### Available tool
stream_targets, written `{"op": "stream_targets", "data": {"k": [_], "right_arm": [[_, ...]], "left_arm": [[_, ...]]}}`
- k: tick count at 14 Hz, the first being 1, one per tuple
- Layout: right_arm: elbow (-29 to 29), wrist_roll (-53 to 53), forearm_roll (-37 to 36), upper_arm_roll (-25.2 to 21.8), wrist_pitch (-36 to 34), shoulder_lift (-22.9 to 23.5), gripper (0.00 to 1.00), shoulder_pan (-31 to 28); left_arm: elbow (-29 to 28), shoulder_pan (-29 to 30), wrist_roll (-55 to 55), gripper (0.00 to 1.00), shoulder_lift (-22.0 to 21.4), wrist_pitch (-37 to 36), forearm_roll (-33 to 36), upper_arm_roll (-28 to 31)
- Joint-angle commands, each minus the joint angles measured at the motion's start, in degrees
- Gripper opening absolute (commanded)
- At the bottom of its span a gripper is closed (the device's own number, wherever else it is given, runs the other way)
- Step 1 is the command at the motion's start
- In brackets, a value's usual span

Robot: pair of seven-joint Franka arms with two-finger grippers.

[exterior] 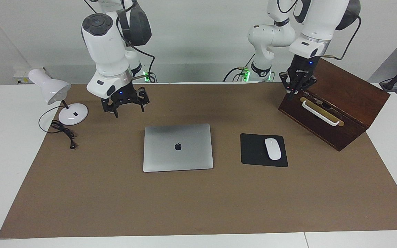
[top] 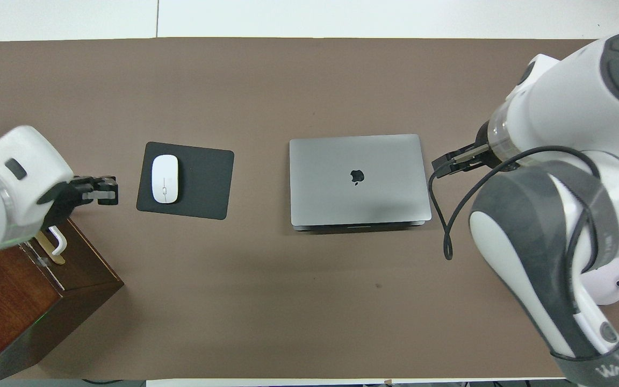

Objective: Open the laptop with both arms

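Lying closed at the counter's (exterior: 81,193) middle, the laptop (exterior: 177,147) keeps its long axis between the arms; right claw (exterior: 125,103), seemingly open, hangs closer; left claw (exterior: 296,88), closed and empty, by the wooden box (exterior: 339,103).

One camera sits high across the desk (exterior: 198,206), facing the robots; the other hangs above their own end, looking steeply down (half a turn apart). Both share the brown mat and the closed laptop (exterior: 177,147).
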Motion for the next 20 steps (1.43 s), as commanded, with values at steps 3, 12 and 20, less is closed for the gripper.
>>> {"op": "stream_targets", "data": {"k": [3, 12, 20], "right_arm": [[-8.72, -1.97, -7.24, 4.17, 5.88, -2.78, 1.0, -0.74], [-16.72, -1.53, -7.78, 6.55, 13.18, -2.87, 1.0, -0.48], [-23.75, 7.95, -15.07, 10.51, 18.8, -4.1, 1.0, 0.4]], "left_arm": [[-17.32, -6.4, -1.4, 0.0, -9.88, 15.45, -0.39, -0.48], [-34.12, -13.35, -2.64, 0.0, -9.64, 44.28, -0.39, -5.49], [-37.83, -17.57, -2.37, 0.0, 1.59, 65.02, -0.39, -8.13]]}}
